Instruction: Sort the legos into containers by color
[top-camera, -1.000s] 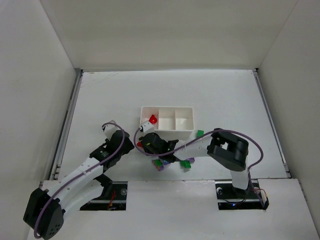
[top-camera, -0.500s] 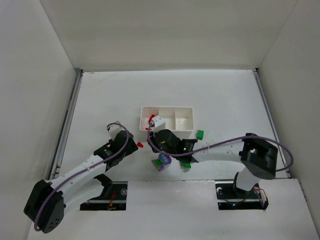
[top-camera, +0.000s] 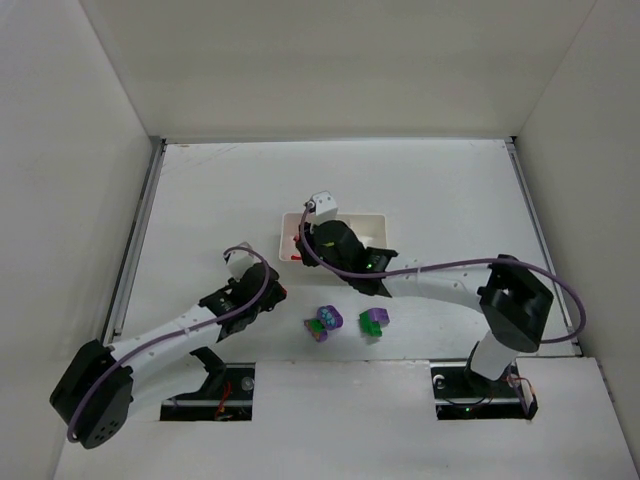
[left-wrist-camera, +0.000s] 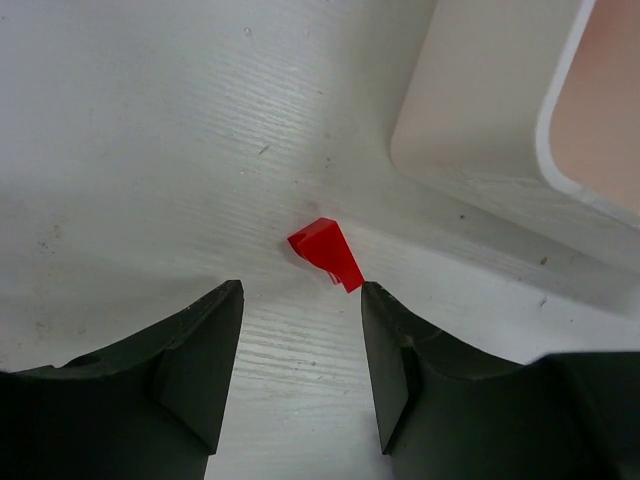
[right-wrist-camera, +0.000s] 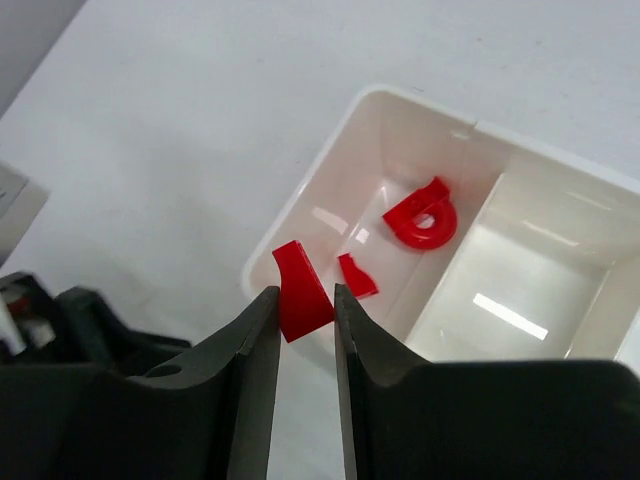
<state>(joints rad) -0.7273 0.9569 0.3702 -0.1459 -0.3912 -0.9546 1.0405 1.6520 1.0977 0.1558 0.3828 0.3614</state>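
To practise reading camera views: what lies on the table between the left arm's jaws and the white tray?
One small red brick; the left wrist view shows it.

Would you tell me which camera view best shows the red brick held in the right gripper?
The right wrist view: the held red brick fills the gap between the right gripper's fingers, unobstructed. In the top view the arm hides it. The left wrist view shows only a loose red brick on the table.
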